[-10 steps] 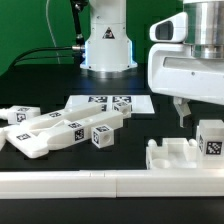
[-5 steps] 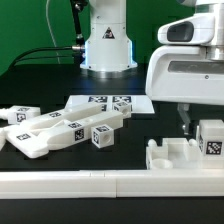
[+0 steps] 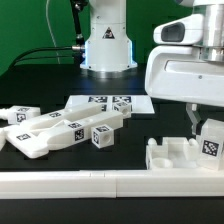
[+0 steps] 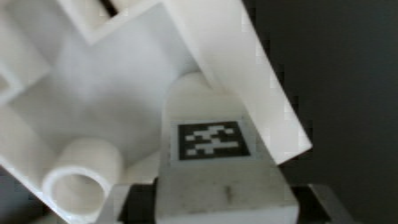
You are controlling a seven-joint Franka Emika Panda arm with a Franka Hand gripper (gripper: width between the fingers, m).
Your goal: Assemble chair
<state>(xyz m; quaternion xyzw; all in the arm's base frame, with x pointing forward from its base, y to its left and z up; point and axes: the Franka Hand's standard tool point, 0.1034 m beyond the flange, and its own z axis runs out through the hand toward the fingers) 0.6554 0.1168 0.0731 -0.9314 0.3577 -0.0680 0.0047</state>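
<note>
A small white chair part with a black-and-white tag (image 3: 211, 141) (image 4: 214, 140) stands slightly tilted on the exterior view's right, right beside the slotted seat block (image 3: 172, 156). My gripper (image 3: 203, 128) (image 4: 217, 205) reaches down over it. Its dark pads (image 4: 143, 205) press on both sides of the part, so it is shut on it. In the wrist view the seat block (image 4: 89, 100) with a round socket (image 4: 79, 187) lies right next to the held part. One finger (image 3: 193, 120) shows in the exterior view; the other is hidden behind the part.
Several loose tagged chair parts (image 3: 45, 135) and a short tagged piece (image 3: 103, 134) lie on the exterior view's left. The marker board (image 3: 105, 103) lies behind them. A long white rail (image 3: 100, 185) runs along the front. The arm's base (image 3: 107, 40) stands at the back.
The gripper stayed around the tagged part and its jaws closed in on it. The part now leans slightly. The loose parts on the left have not moved.
</note>
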